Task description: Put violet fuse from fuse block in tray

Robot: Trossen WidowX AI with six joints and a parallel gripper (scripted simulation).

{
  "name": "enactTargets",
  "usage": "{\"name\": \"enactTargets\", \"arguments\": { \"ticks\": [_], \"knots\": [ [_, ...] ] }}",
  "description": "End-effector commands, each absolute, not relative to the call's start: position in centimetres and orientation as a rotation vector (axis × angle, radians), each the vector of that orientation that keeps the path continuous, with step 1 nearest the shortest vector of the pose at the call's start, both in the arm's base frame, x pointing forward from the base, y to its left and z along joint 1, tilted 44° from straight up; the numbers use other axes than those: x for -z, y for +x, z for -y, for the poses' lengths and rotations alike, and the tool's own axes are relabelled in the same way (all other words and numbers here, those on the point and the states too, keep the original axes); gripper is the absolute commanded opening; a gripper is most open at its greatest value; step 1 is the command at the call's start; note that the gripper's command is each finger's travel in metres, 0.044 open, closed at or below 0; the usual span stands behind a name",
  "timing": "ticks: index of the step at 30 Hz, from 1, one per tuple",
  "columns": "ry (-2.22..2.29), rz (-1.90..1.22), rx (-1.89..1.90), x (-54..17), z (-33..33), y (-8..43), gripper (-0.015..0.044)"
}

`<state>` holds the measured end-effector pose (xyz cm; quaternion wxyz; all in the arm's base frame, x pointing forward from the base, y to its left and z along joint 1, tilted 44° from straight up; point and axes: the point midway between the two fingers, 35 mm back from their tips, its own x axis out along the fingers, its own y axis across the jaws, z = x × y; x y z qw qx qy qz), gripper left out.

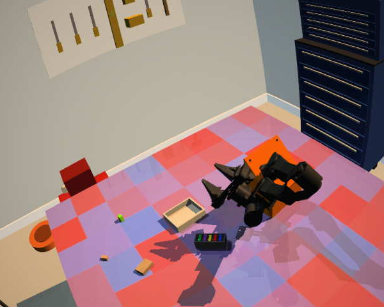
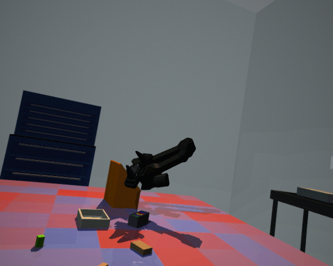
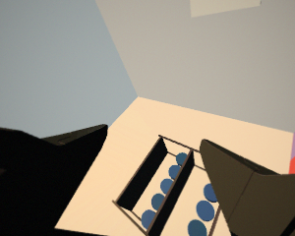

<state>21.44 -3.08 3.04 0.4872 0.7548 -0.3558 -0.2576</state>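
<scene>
The black fuse block (image 1: 210, 245) (image 2: 134, 221) stands on the checkered table. In the top view its top shows a row of fuses: green at the left end, then the violet fuse (image 1: 205, 237), yellow, red and blue. The violet fuse sits in the block; it is too small to pick out clearly in the exterior view. The open beige tray (image 1: 173, 222) (image 2: 95, 224) lies beside the block and looks empty. My gripper (image 1: 208, 172) (image 2: 131, 158) (image 3: 153, 137) is open, with nothing between its fingers. It is raised above the table, away from block and tray.
A green block (image 1: 120, 218) (image 2: 39, 241), a larger tan block (image 1: 144, 266) (image 2: 140, 247) and a small tan block (image 1: 104, 258) (image 2: 103, 264) lie on the table. An orange panel (image 1: 265, 152) (image 2: 115, 185) stands behind the arm. The wrist view shows a rack with blue discs (image 3: 166, 186) beyond the fingers.
</scene>
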Motion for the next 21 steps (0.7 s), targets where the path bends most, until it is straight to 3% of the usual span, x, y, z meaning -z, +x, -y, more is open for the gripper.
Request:
{"name": "enactTargets", "arguments": {
  "ticks": [1,13,21],
  "knots": [
    [1.822,0.85,0.638,-2.9,3.0,21.6,0.0374],
    [0.89,-0.269,0.94,5.8,0.2,28.4,0.0065],
    [0.423,-0.949,0.718,9.1,-0.7,30.2,0.0065]
  ]
}}
